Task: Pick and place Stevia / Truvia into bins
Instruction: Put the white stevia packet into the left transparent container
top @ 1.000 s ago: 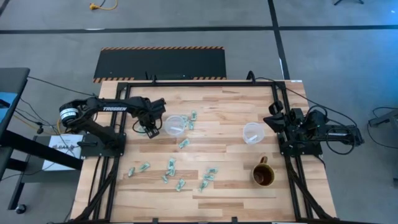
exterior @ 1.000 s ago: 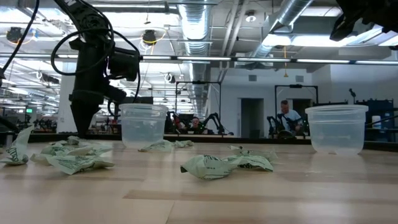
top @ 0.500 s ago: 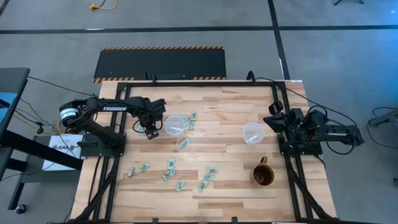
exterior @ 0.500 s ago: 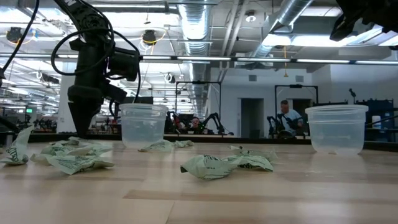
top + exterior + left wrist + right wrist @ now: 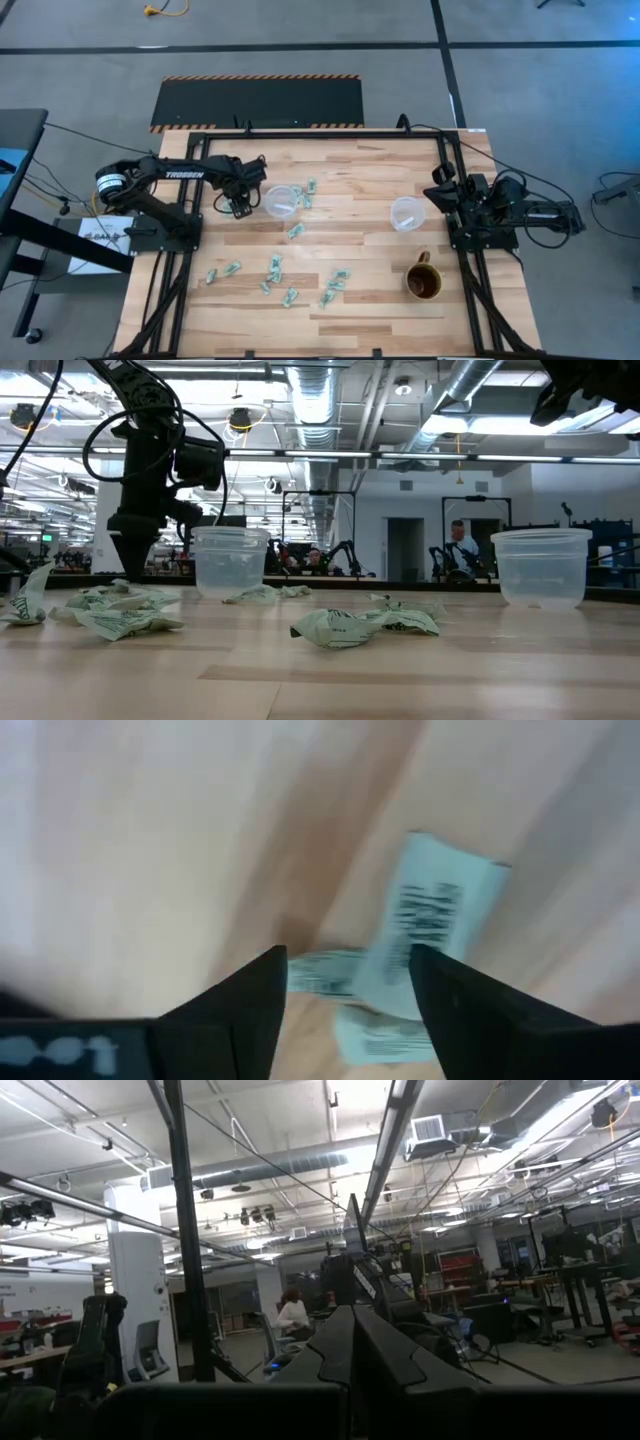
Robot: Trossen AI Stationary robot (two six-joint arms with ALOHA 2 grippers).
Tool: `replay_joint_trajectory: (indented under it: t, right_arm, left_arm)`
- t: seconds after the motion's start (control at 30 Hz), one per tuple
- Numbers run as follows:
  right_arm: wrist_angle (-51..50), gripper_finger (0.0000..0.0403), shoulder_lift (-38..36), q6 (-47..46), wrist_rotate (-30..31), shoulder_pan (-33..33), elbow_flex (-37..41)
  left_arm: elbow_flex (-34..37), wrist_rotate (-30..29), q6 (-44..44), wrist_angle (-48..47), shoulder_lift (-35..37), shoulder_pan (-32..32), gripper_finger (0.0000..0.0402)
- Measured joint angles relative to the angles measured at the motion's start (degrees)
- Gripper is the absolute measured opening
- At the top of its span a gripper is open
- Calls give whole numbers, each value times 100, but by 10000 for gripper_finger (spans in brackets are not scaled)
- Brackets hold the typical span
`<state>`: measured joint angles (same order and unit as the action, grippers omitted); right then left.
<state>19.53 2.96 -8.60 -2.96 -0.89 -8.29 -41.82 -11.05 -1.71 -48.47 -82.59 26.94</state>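
At about the same height as a moment ago, the left end effector (image 5: pixel 240 207) hangs left of the left bin (image 5: pixel 281 200) in the upper left of the worktop (image 5: pixel 360 300). Its fingers (image 5: pixel 240 1010) are spread over sachets (image 5: pixel 420 935), so I judge no grasp is made yet. Other sachets (image 5: pixel 275 268) lie lower centre. The right end effector (image 5: pixel 440 190) waits pressed together beside the right bin (image 5: pixel 407 213).

Bright overhead light; left wrist view blurred.
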Motion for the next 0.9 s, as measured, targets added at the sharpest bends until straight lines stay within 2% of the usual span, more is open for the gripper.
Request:
replay_joint_trajectory:
  t: [0.07, 0.17, 0.3, 0.5, 0.7, 0.9]
  right_arm:
    - [0, 0, 0, 0, 0, 0, 0]
    - [0, 0, 0, 0, 0, -1, 0]
    - [0, 0, 0, 0, 0, 0, 0]
    - [0, 0, 0, 0, 0, -1, 0]
    - [0, 0, 1, 0, 0, -2, 0]
    - [0, 0, 1, 0, 0, -1, 0]
  left_arm:
    - [0, 36, 13, 6, 0, 0, 182]
    - [0, 453, -111, 29, -2, 0, 163]
    - [0, 737, -188, 24, -2, -4, 152]
    - [79, 659, -185, 159, -2, -126, 158]
    - [90, 205, -160, 194, -7, -269, 165]
    - [90, 305, -134, 195, -7, -294, 165]
